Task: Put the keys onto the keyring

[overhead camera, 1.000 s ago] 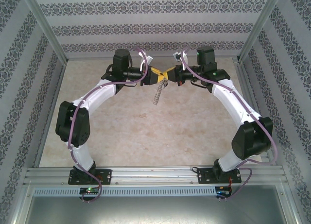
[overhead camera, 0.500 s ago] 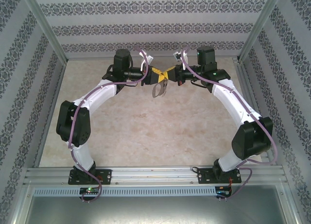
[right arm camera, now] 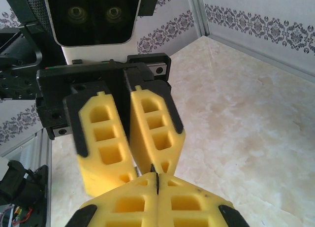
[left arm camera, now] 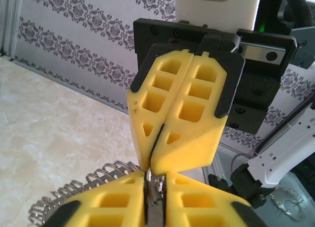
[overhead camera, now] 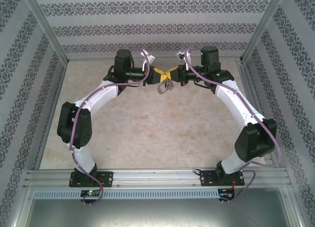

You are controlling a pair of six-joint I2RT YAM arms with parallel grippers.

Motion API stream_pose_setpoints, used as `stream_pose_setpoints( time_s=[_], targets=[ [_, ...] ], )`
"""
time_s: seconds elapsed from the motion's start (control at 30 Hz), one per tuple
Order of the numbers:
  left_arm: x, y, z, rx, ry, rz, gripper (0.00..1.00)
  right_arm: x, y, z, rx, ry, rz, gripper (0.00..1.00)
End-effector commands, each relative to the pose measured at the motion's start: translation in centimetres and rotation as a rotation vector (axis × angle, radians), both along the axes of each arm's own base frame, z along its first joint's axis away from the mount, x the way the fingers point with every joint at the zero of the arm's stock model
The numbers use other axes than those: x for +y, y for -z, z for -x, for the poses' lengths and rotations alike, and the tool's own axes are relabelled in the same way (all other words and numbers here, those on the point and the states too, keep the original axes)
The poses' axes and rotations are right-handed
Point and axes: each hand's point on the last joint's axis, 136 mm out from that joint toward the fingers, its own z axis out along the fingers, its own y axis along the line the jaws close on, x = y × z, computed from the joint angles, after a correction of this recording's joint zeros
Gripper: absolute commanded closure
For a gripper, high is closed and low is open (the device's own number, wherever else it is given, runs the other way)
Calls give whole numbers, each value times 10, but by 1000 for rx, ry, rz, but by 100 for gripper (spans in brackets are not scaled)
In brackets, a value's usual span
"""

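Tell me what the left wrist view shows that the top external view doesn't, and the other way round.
Left wrist: a thin metal piece pinched in the left gripper, at the right gripper's tip, with a coiled chain beside. Top external: both whole arms, the table, the keyring dangling under the grippers. Shared: two yellow grippers meeting tip to tip.

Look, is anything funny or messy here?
Nothing is spilled or broken. One odd sight: the thin silver-grey metal keyring dangles in the air, off the table, below the yellow-fingered left gripper and right gripper, which meet tip to tip.
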Motion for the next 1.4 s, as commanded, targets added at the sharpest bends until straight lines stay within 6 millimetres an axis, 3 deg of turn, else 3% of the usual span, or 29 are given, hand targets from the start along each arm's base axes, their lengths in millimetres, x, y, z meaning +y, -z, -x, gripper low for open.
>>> stream_pose_setpoints(
  time_s=[0.0, 0.1, 0.27, 0.37, 0.47, 0.67, 0.8, 1.1, 1.37],
  targets=[
    [-4, -22, 4, -99, 25, 56, 90, 1, -2, 6, 1, -29, -10, 100],
    [-4, -24, 2, -101, 22, 65, 100, 0, -2, 5, 0, -28, -12, 100],
    [-4, -25, 2, -102, 24, 77, 100, -1, -7, 2, -4, -11, -25, 100],
    [-3, -26, 1, -105, 4, 78, 100, -13, -22, -3, -35, 54, -74, 73],
    [-1, -27, 3, -114, -11, 78, 100, -30, -38, -2, -62, 123, -150, 65],
    [3, -30, 0, -130, -66, 76, 100, -51, -35, 6, -83, 272, -212, 64],
    [5, -32, 0, -125, -88, 84, 100, -56, -28, 10, -74, 341, -281, 66],
    [6, -38, 1, -123, -106, 99, 100, -28, -18, 28, -91, 344, -303, 67],
    [5, -39, 3, -120, -99, 99, 100, -19, -13, 19, -82, 335, -292, 67]
  ],
)
